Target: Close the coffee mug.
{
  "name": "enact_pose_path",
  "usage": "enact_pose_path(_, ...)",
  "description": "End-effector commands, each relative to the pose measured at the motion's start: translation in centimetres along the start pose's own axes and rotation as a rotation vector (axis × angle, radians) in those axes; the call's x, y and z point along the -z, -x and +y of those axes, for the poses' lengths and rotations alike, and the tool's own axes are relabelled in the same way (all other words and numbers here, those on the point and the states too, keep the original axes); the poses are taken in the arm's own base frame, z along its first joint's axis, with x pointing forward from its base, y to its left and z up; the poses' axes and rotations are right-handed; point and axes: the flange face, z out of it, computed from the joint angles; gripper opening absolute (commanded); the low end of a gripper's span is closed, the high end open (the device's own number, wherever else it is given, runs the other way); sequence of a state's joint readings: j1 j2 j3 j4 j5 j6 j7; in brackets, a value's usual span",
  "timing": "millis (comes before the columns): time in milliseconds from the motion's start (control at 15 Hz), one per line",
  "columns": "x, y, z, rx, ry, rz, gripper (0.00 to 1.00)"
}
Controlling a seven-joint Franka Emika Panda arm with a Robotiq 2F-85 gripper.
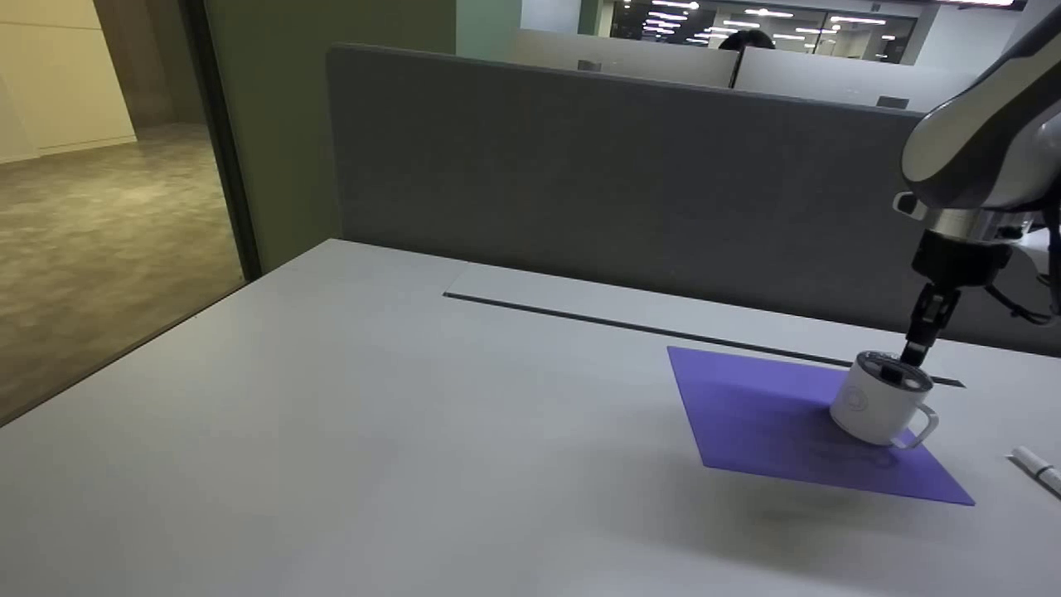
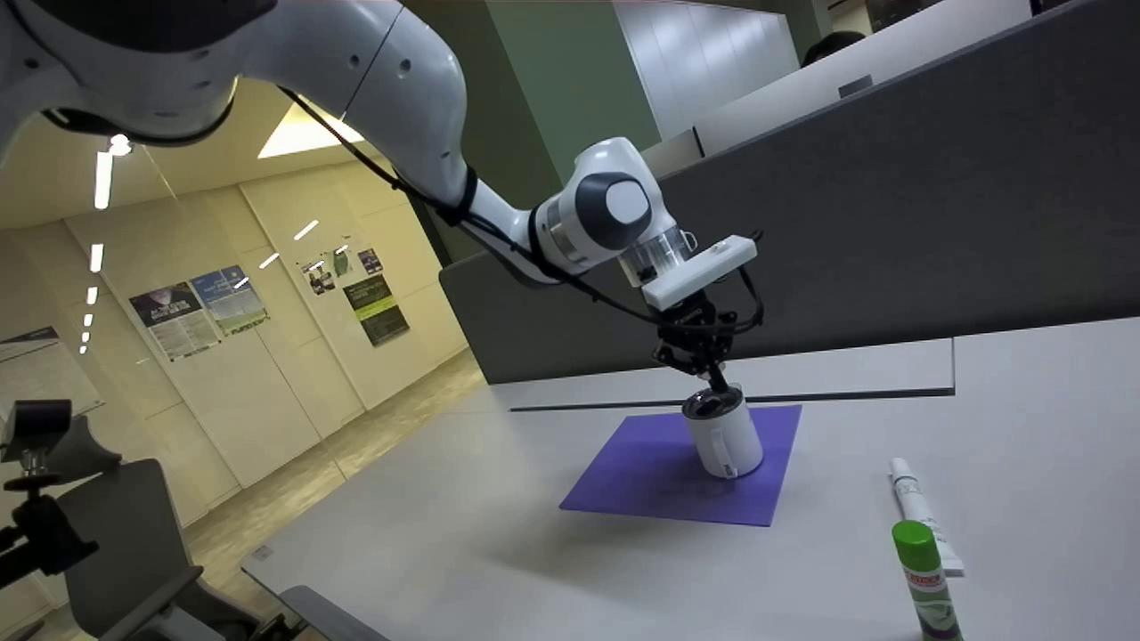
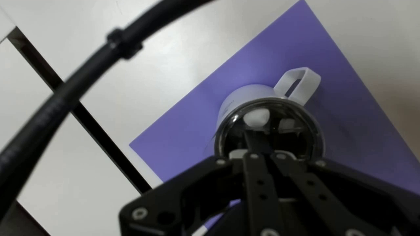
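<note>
The white coffee mug (image 1: pixel 870 408) stands on the purple mat in both exterior views (image 2: pixel 723 445). Its handle shows in the wrist view, where the mug (image 3: pixel 241 95) is seen from above. A dark, shiny inside (image 3: pixel 288 139) with a metallic rim shows at its open top. In an exterior view, my black fingertips show at the mug's top. My gripper (image 1: pixel 914 352) points down at the middle of the mug's top, its fingers close together. It also shows in an exterior view (image 2: pixel 718 381) and in the wrist view (image 3: pixel 259 144). Whether the fingertips touch the mug is unclear.
The purple mat (image 1: pixel 758 414) lies on the white table (image 1: pixel 373 431). A white tube (image 2: pixel 917 499) and a green-capped stick (image 2: pixel 917 547) are off to the side. A grey partition (image 1: pixel 580 182) stands behind. A black slot (image 1: pixel 564 314) runs along the table's back.
</note>
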State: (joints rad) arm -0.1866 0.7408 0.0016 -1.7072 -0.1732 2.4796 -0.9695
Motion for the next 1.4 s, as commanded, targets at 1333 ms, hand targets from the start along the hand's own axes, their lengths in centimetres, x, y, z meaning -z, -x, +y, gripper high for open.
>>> enact_pose_path(1333, -0.6, -0.4, 1.3, -0.108, -0.098, 0.066, 0.0)
